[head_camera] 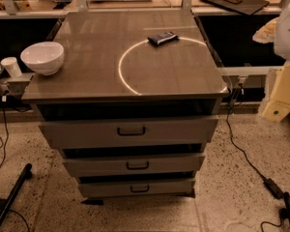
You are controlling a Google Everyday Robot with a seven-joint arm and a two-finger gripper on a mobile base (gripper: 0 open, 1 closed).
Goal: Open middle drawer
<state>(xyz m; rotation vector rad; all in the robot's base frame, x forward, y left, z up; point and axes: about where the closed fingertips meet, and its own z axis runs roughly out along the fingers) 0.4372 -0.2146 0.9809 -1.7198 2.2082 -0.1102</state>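
The grey drawer cabinet [130, 76] stands in the middle of the camera view with three stacked drawers. The middle drawer [174, 164] has a low, wide grey front and a small black bar handle [137, 166]. Its front stands roughly in line with the drawers above and below, with a dark gap above it. The taller top drawer [87, 132] has a larger black handle. The bottom drawer [111, 189] is the narrowest. My open right gripper is partly in view. Its white and cream parts [282, 91] show at the right edge, well away from the drawers.
A white bowl [42, 57] sits on the cabinet's left top edge and a dark wrapped snack [162, 38] near the back. A paper cup [11, 66] stands to the left. Cables [251, 163] lie on the speckled floor at right; a black bar [12, 192] lies at lower left.
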